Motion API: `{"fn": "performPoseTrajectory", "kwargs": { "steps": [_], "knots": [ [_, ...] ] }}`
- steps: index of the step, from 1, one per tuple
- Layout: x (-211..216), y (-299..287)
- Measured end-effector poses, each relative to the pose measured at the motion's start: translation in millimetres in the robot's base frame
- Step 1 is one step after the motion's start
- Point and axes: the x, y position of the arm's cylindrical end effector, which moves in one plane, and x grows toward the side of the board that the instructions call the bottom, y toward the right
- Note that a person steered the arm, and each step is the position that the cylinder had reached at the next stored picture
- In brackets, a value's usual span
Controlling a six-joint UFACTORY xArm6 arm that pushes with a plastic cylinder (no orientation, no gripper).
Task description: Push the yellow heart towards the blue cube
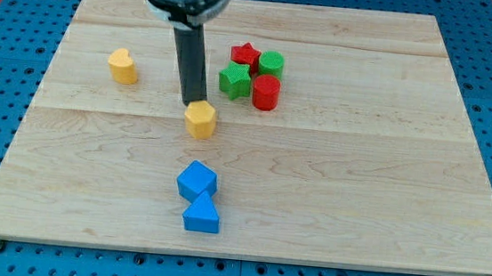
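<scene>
My tip [193,105] rests just above and to the left of an angular yellow block [200,119], touching or nearly touching its upper edge. A second, more rounded yellow block [123,66] that looks heart-like sits apart at the view's upper left. The blue cube [197,180] lies below the angular yellow block, about a block's width away. A blue wedge-shaped block [202,215] touches the cube from below.
A cluster sits right of the rod: a red star [245,54], a green round block [271,64], a green star [234,80] and a red cylinder [266,92]. The wooden board [385,186] lies on a blue pegboard.
</scene>
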Motion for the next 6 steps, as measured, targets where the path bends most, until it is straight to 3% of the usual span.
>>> {"fn": "performPoseTrajectory", "kwargs": {
  "steps": [1,2,5,6],
  "knots": [
    [19.6,20.3],
    [65.6,35.1],
    [-74.7,-77.7],
    [-81.9,-135.8]
  ]
}}
